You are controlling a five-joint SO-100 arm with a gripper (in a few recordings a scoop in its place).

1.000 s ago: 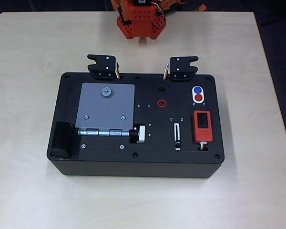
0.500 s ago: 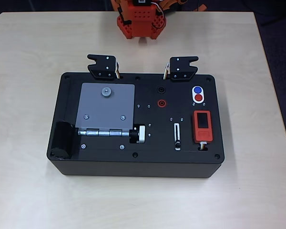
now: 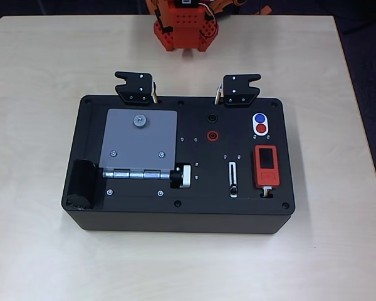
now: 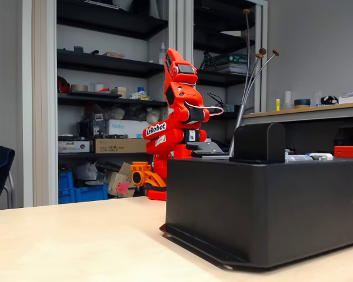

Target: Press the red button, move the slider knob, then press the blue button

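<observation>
The red button (image 3: pixel 261 129) sits right of centre on the black box (image 3: pixel 144 213), just below the blue button (image 3: pixel 259 118). The orange arm (image 4: pixel 175 117) is folded back; its pincer is closed. Come down vertically, tip centred, avoiding blue.

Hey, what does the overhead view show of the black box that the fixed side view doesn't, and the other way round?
Overhead view alone: the top panel of the black box, with the red button and blue button in one white oval, the slider knob near the lower end of its slot, the grey plate and the red device with a dark screen.

Fixed view alone: the orange arm folded upright behind the box, and shelves beyond it.

Both: the box, the wooden table and the arm's base.
</observation>
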